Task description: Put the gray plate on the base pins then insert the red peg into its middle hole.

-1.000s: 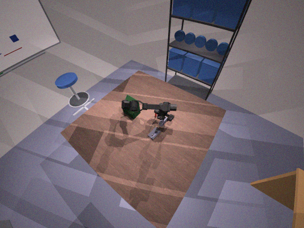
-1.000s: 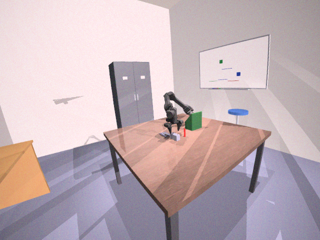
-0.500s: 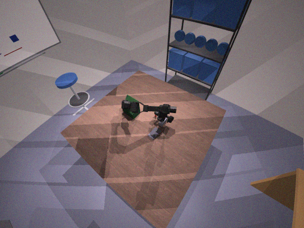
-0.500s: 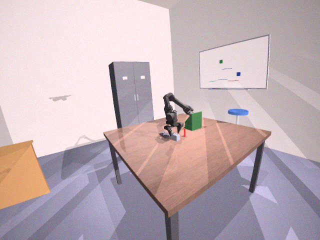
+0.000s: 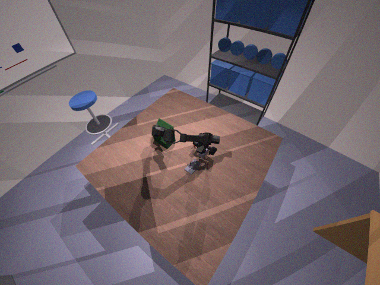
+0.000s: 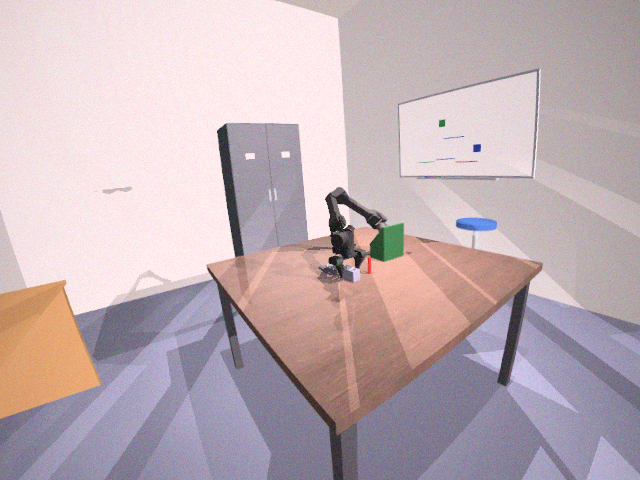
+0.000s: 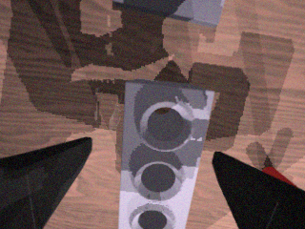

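Note:
The gray plate (image 5: 203,153) (image 6: 352,275) (image 7: 157,156) is a thick block lying on the table with its three round holes facing up. My open, empty gripper (image 6: 349,272) (image 7: 153,150) is low over it, one finger on each side of it in the wrist view. The base (image 5: 190,168) (image 6: 326,269) (image 7: 202,11) lies apart from the plate; only its edge shows at the top of the wrist view, its pins out of sight there. The red peg (image 6: 369,265) (image 7: 277,175) stands upright near the plate, partly hidden by the right finger in the wrist view.
A green block (image 5: 165,124) (image 6: 391,242) stands on the wooden table (image 5: 184,214) (image 6: 413,310) near the arm's mount, beyond the peg in the exterior view. A blue stool (image 5: 83,99) (image 6: 476,224) and a shelf rack stand off the table.

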Robot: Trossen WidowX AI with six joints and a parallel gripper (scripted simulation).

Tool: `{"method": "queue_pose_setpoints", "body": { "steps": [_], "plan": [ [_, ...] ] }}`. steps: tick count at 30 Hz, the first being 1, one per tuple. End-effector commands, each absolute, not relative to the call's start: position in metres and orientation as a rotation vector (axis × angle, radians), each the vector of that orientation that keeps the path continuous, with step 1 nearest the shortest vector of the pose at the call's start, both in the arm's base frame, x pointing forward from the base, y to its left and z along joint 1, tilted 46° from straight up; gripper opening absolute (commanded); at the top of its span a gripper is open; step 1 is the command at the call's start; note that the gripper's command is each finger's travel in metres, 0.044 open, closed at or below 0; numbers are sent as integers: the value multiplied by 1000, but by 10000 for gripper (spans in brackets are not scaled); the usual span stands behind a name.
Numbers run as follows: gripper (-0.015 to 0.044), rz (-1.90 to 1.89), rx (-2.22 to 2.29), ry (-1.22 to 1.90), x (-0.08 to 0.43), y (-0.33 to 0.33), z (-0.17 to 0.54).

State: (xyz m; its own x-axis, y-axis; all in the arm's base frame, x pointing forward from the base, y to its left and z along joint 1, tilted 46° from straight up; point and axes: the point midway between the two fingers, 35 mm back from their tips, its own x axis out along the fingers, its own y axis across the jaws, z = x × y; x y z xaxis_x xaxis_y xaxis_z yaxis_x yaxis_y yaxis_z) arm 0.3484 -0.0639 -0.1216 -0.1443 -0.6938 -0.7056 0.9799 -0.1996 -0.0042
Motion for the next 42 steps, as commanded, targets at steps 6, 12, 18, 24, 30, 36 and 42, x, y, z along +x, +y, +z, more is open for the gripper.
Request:
{"method": "queue_pose_setpoints", "body": {
  "steps": [6,12,18,24,30,36,42],
  "plan": [
    [440,-1671,674,570,343,-73,-131],
    [309,-1671,674,570,343,-73,-131],
    [171,-1671,674,570,343,-73,-131],
    [131,-1671,674,570,343,-73,-131],
    [0,-1670,676,572,346,-66,-124],
    [0,-1668,679,574,350,-53,-112],
    [0,-1667,680,576,354,-40,-100]
  ]
}}
